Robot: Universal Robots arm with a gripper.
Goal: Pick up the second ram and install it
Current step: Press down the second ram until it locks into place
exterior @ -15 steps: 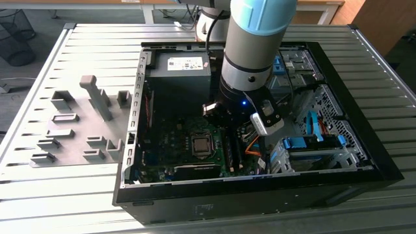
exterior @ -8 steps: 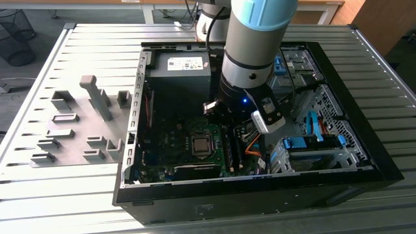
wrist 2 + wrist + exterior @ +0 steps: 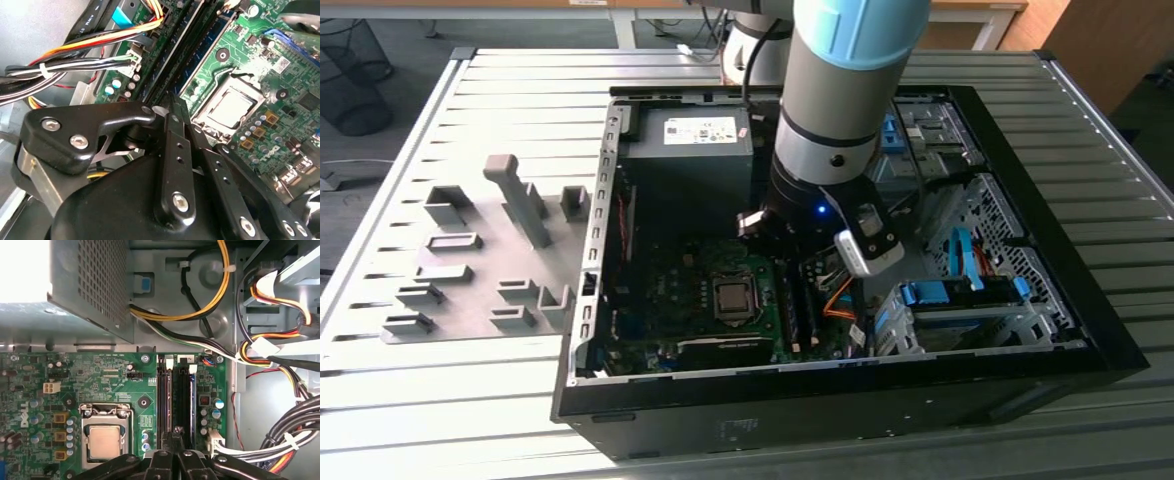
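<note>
Our pincer [image 3: 176, 436], fingers pressed together, bears down on the second ram [image 3: 183, 400] seated directly beneath it.

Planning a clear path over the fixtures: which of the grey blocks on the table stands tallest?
The narrow, slab-like grey post. It rises well above the squat blocks around it, which sit low on the table.
</note>
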